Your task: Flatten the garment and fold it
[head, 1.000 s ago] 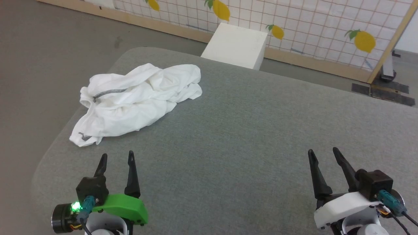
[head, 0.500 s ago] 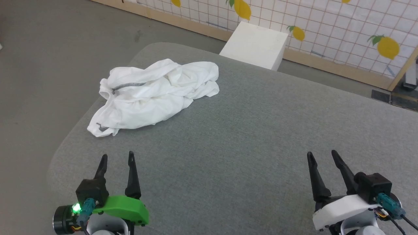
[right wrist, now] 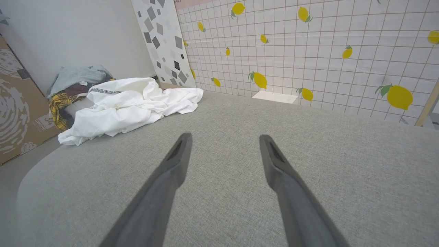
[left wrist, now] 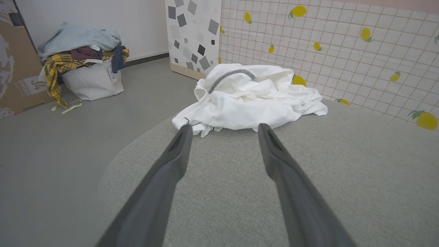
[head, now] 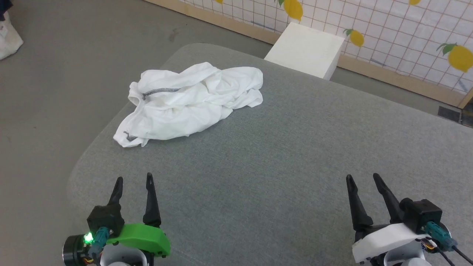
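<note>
1. White, thin fabric is what you're dealing with. The garment sits in a crumpled heap at the far left corner of the grey table, close to the edge. A white box stands beyond the far side.
2. Both hands are empty. Your left hand and right hand hover over the near side of the table with fingers spread wide, well apart from the garment. The left one points pretty much straight at it.
3. Handling guess: light, floppy, zero stiffness. It'll drape and bunch instead of sliding as one piece. It's folded over itself, so one pinch may pick up several layers.
4. Where to grab: the dark zigzag seam on top looks like the shoulder line by the neck opening, so it's a handy landmark. The near corner, with a bit of dark stitching, lies low on the table and looks like the easiest edge to pinch.
5. Risk: it's right by the table edge, so I'd drag it toward the middle, not outward, or it could slip onto the floor.
6. Sleeves are buried in the folds, so I can't tell where they run.
</note>
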Controlling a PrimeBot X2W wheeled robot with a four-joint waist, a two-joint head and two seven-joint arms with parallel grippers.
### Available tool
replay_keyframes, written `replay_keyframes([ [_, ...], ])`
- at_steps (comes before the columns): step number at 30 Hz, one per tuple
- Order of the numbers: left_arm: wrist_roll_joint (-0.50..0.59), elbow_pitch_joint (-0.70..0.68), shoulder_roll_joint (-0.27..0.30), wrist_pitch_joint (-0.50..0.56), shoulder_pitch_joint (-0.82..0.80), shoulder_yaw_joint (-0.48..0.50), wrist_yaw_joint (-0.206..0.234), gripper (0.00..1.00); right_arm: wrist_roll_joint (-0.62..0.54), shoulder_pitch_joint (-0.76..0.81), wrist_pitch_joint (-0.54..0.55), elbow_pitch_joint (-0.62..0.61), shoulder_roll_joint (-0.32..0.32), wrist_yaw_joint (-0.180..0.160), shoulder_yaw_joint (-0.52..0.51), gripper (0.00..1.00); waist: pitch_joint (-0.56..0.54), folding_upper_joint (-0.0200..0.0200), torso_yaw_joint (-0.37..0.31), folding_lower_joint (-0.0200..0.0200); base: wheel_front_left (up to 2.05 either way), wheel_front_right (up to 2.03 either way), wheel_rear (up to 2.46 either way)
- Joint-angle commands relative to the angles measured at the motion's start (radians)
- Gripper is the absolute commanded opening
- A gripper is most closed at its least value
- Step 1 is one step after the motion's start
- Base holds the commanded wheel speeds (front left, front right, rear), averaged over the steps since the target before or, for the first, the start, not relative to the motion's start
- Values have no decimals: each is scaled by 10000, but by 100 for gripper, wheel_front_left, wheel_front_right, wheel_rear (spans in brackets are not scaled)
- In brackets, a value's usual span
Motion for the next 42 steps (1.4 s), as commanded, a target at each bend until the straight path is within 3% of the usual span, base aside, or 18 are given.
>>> replay_keyframes([
  [1, -70, 44, -39, -114, 64, -16, 57, 100, 101, 3, -125, 87, 4, -13, -4, 100, 30, 0, 60, 0, 0, 0, 0],
  [23, -315, 449, 9, -561, -159, -13, 24, 100, 421, -122, -573, 499, 5, -15, 93, 100, 267, 0, 309, 0, 0, 0, 0],
  [33, -869, 1168, 981, -319, -2482, 506, -793, 100, 64, -271, -343, 185, 5, -15, -128, 100, 875, 0, -572, 0, 0, 0, 0],
  [38, -2171, 2054, 1510, 873, -4364, 871, -1616, 100, -306, -432, -34, -285, 5, -15, -413, 100, 1587, 0, -974, 0, 0, 0, 0],
  [42, -3107, 2999, 2153, 2340, -5835, 963, -1878, 100, -722, -700, 335, -874, 5, -15, -648, 100, 2456, 0, -1291, 0, 0, 0, 0],
])
